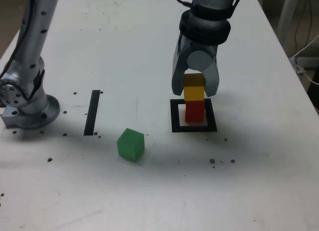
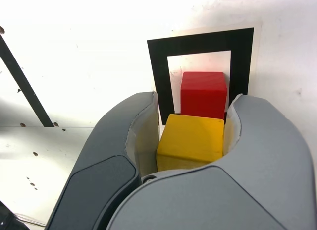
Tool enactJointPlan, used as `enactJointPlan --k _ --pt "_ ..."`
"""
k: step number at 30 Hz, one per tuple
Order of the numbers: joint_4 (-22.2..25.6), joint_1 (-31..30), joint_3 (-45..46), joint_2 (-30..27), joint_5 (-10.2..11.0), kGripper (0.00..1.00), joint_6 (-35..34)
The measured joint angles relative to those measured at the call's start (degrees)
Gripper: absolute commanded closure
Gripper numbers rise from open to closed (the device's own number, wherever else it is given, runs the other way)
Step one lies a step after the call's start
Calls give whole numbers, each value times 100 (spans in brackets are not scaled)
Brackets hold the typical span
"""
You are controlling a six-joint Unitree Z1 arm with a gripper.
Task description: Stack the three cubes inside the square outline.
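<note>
One pincer, exterior view: the pincer (image 1: 194, 93) points down over the table (image 1: 259, 156), its two fingers clamped on the yellow cube.
Yellow cube: between the fingers of the pincer, held by its sides; its amber top and brighter front face (image 1: 194, 93) show in the gap.
Red cube: below the pincer, its front (image 1: 195, 112) showing directly under the yellow one; whether the two touch cannot be told.
Square outline: black border (image 1: 212, 115) with white interior, below the pincer and around the foot of the red cube.
Green cube: alone on the table, off to the pincer's side toward the exterior view's left and nearer the camera, its body (image 1: 130, 145) turned with an edge forward.
Black strip: flat on the table (image 1: 92, 113), farther from the pincer than the green cube, toward the exterior view's left.
Pincer, wrist view: its grey fingers stand on either side of the yellow cube, pale inner pads (image 2: 145, 141) against it.
Red cube, wrist view: just past the fingertips, inside the black border, partly hidden by the yellow cube.
</note>
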Motion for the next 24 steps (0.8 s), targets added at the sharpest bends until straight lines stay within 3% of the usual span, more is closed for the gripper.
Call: enactJointPlan --k 24 --pt "-104 147 -86 341 -28 72 133"
